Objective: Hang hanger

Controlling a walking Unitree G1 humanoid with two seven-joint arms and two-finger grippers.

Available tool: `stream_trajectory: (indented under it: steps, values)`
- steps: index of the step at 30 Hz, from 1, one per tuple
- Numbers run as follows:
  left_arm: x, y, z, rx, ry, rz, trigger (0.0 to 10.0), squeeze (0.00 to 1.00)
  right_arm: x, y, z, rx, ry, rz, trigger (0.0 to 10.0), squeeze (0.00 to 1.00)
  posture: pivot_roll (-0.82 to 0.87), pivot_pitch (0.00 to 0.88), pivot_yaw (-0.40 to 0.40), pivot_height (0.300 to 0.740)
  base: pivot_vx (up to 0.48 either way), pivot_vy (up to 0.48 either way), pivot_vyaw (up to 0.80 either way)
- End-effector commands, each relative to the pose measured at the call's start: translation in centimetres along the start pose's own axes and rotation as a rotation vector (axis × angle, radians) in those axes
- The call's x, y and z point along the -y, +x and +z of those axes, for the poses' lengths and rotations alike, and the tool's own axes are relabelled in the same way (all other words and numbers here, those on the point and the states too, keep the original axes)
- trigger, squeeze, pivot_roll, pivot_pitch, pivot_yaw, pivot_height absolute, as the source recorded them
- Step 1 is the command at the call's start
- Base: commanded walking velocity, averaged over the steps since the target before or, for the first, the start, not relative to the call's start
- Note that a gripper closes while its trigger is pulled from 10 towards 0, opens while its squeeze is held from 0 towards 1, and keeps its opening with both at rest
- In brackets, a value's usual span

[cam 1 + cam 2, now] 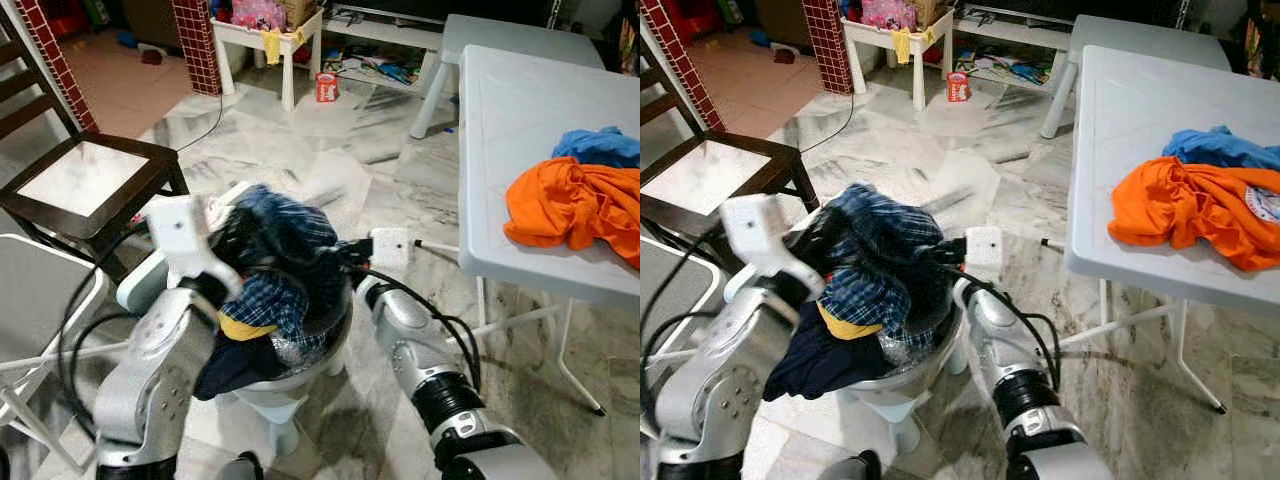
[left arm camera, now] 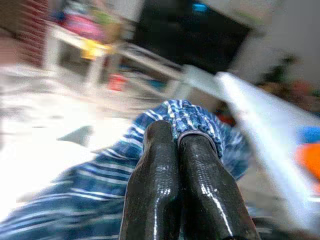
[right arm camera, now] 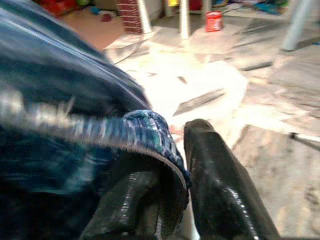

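A pair of blue plaid shorts (image 1: 280,235) is bunched up over a pale laundry basket (image 1: 335,348) right in front of me. My left gripper (image 1: 228,226) is shut on the shorts' left side. In the left wrist view its fingers (image 2: 155,165) press together with the shorts' waistband over one tip. My right gripper (image 1: 347,250) is shut on the shorts' right side, and the right wrist view shows the waistband (image 3: 150,132) pinched between its fingers. Under the shorts lie a yellow cloth (image 1: 245,326) and a dark navy cloth (image 1: 235,365). I see no hanger.
A white plastic table (image 1: 520,110) stands to the right, with an orange garment (image 1: 570,205) and a blue one (image 1: 600,145) on it. A dark wooden chair (image 1: 90,180) and a white chair (image 1: 40,290) are on the left. A red can (image 1: 326,87) stands on the marble floor ahead.
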State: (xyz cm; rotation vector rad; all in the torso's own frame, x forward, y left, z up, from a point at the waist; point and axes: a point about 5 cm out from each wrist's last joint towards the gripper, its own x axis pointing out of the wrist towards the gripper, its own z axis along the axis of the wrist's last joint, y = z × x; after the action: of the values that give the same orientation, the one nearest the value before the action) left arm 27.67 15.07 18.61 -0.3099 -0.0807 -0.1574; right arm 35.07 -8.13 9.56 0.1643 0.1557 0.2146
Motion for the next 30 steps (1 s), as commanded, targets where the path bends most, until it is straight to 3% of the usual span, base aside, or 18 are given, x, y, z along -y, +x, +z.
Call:
stream_trajectory:
  steps: [1, 5, 6, 8, 9, 11, 12, 13, 19, 24, 28, 29, 30]
  values:
    - [-1.2, -0.2, -0.3, 0.002, 0.023, 0.081, 4.0, 0.0, 0.6, 0.1, 0.2, 0.005, 0.001, -0.028, 0.0, 0.0, 0.11, 0.113, -0.046, 0.74, 0.0, 0.0, 0.0]
    - [-3.1, -0.6, -0.4, 0.012, 0.048, 0.204, 4.0, 0.0, 1.3, 0.3, 0.8, 0.027, -0.023, -0.051, 0.0, 0.0, 0.11, 0.111, -0.054, 0.74, 0.0, 0.0, 0.0]
    - [-3.6, -0.8, -0.5, 0.018, 0.076, 0.24, 4.5, 0.0, 1.4, 0.4, 1.1, 0.035, -0.031, -0.052, 0.0, 0.0, 0.11, 0.111, -0.056, 0.74, 0.0, 0.0, 0.0]
    - [-3.6, -0.8, -0.5, 0.018, 0.076, 0.24, 4.5, 0.0, 1.4, 0.4, 1.1, 0.035, -0.031, -0.052, 0.0, 0.0, 0.11, 0.111, -0.056, 0.74, 0.0, 0.0, 0.0]
    - [-3.8, -0.8, -0.7, 0.013, 0.084, 0.265, 6.5, 0.0, 1.3, 0.5, 1.4, 0.047, -0.042, -0.05, 0.0, 0.0, 0.11, 0.108, -0.059, 0.74, 0.0, 0.0, 0.0]
    - [-3.9, -0.9, -1.2, -0.012, 0.09, 0.282, 8.4, 0.0, 1.2, 0.7, 1.8, 0.062, -0.051, -0.049, 0.0, 0.0, 0.11, 0.107, -0.06, 0.74, 0.0, 0.0, 0.0]
    - [-3.9, -1.0, -1.6, -0.032, 0.092, 0.288, 8.8, 0.0, 1.1, 0.7, 2.0, 0.072, -0.059, -0.049, 0.0, 0.0, 0.11, 0.107, -0.062, 0.74, 0.0, 0.0, 0.0]
    - [-3.8, -1.1, -2.1, -0.053, 0.092, 0.286, 10.0, 0.0, 1.1, 0.8, 2.2, 0.083, -0.07, -0.047, 0.0, 0.0, 0.11, 0.106, -0.063, 0.74, 0.0, 0.0, 0.0]
    - [-3.1, -1.6, -4.1, -0.143, 0.125, 0.258, 10.0, 0.0, 0.6, 0.9, 3.3, 0.134, -0.121, -0.014, 0.0, 0.0, 0.1, 0.101, -0.067, 0.74, 0.0, 0.0, 0.0]
    - [-2.5, -1.6, -4.5, -0.148, 0.13, 0.237, 10.0, 0.0, 0.3, 0.9, 3.1, 0.136, -0.136, -0.003, 0.0, 0.0, 0.1, 0.096, -0.066, 0.74, 0.0, 0.0, 0.0]
    - [-3.0, -1.6, -4.4, -0.139, 0.134, 0.259, 9.9, 0.0, 0.6, 0.9, 3.0, 0.134, -0.139, -0.014, 0.0, 0.0, 0.1, 0.089, -0.065, 0.74, 0.0, 0.0, 0.0]
    - [-3.4, -1.8, -4.3, -0.127, 0.137, 0.288, 9.3, 0.0, 0.8, 0.9, 3.0, 0.134, -0.141, -0.021, 0.0, 0.0, 0.1, 0.088, -0.065, 0.74, 0.0, 0.0, 0.0]
    - [-3.9, -2.0, -4.1, -0.12, 0.137, 0.318, 7.8, 0.0, 1.0, 0.9, 3.1, 0.135, -0.142, -0.028, 0.0, 0.0, 0.1, 0.086, -0.065, 0.74, 0.0, 0.0, 0.0]
